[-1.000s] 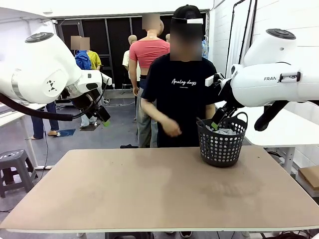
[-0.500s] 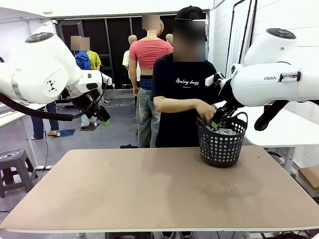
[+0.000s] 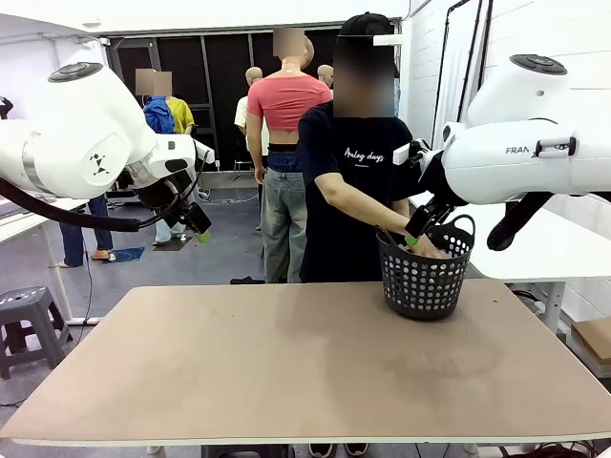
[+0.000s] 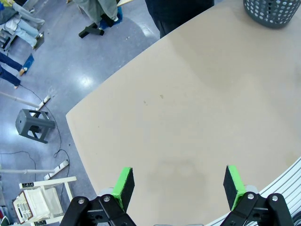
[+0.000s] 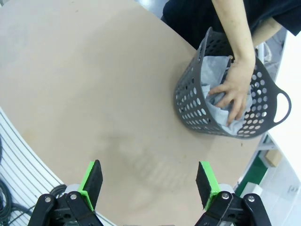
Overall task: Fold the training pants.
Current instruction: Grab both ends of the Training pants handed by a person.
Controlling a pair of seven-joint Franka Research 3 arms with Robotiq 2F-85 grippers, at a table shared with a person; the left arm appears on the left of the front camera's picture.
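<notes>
The light grey training pants (image 5: 212,104) lie crumpled inside a black mesh basket (image 5: 194,104) at the table's far right (image 3: 423,283). The person's hand (image 5: 231,98) reaches into the basket and rests on the cloth. My left gripper (image 3: 199,227) hangs open high over the table's left side; in the left wrist view its green pads (image 4: 123,185) stand wide apart above bare tabletop (image 4: 178,187). My right gripper (image 3: 417,229) is held up beside the basket's near rim, open, with its green pads (image 5: 92,181) wide apart and nothing between them (image 5: 149,184).
The brown table (image 3: 286,363) stretches bare from the basket to the near edge. A person in a black shirt (image 3: 358,181) stands at the far side. A grey stool (image 3: 24,320) stands on the floor to the left. Other people stand farther back.
The person has stepped right and moved a hand from in front of the body down into the basket. Both arms have stayed still.
</notes>
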